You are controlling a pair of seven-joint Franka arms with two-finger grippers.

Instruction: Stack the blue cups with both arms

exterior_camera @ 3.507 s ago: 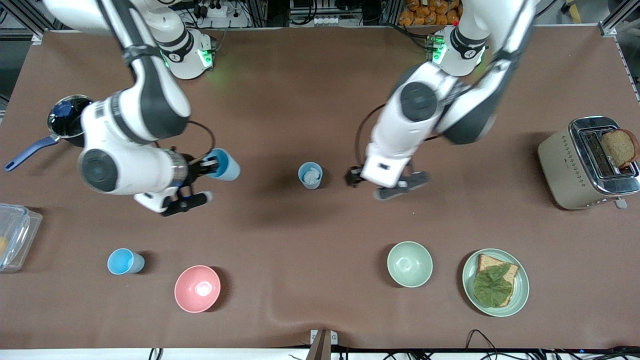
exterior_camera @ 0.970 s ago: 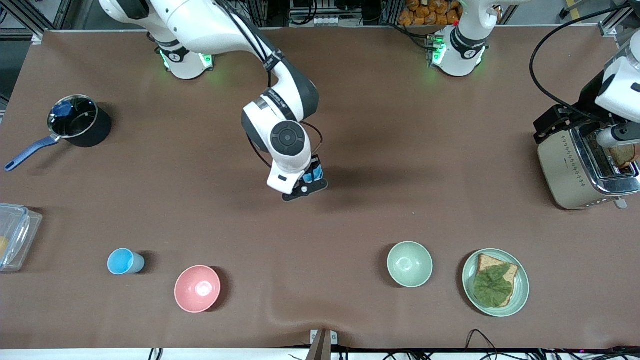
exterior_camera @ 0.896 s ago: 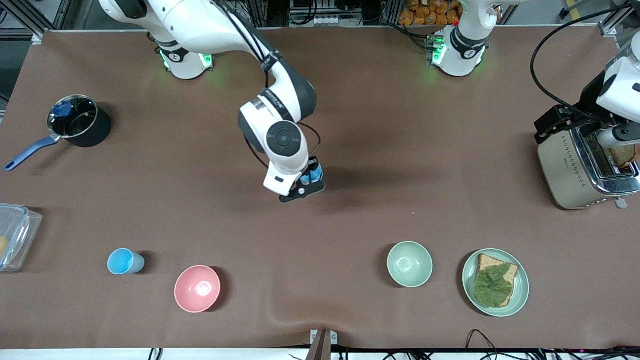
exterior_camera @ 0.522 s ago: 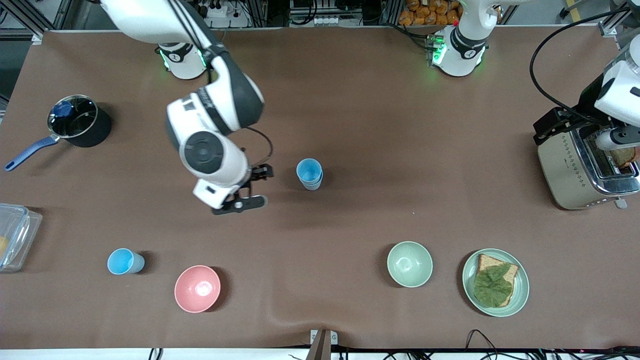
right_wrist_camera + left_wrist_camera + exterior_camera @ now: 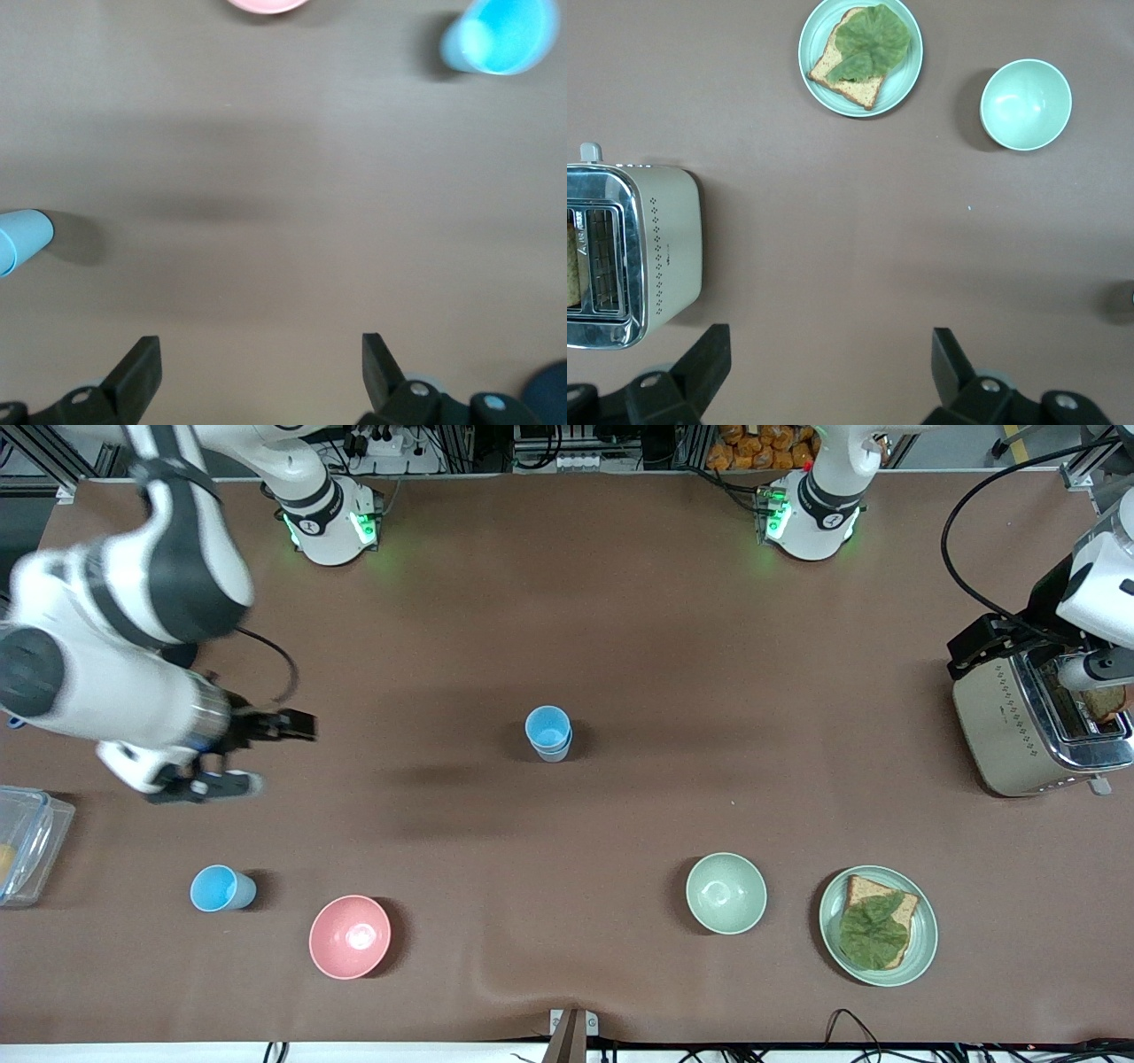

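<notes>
Two blue cups (image 5: pixel 548 732) stand nested in the middle of the table; they also show in the right wrist view (image 5: pixel 22 241). A third blue cup (image 5: pixel 221 888) stands alone toward the right arm's end, beside the pink bowl (image 5: pixel 350 936), and shows in the right wrist view (image 5: pixel 500 35). My right gripper (image 5: pixel 264 755) is open and empty over bare table between the stack and the single cup (image 5: pixel 261 376). My left gripper (image 5: pixel 1032 654) is open and empty, up over the toaster (image 5: pixel 1032 717), and waits there (image 5: pixel 831 376).
A pale green bowl (image 5: pixel 726 892) and a plate with bread and lettuce (image 5: pixel 877 925) stand near the front camera. A clear container (image 5: pixel 22 841) sits at the right arm's end. A pot is mostly hidden under the right arm.
My right gripper set its blue cup into the middle cup, opened, and swung away toward the right arm's end. The left arm withdrew to the toaster earlier and has held still since.
</notes>
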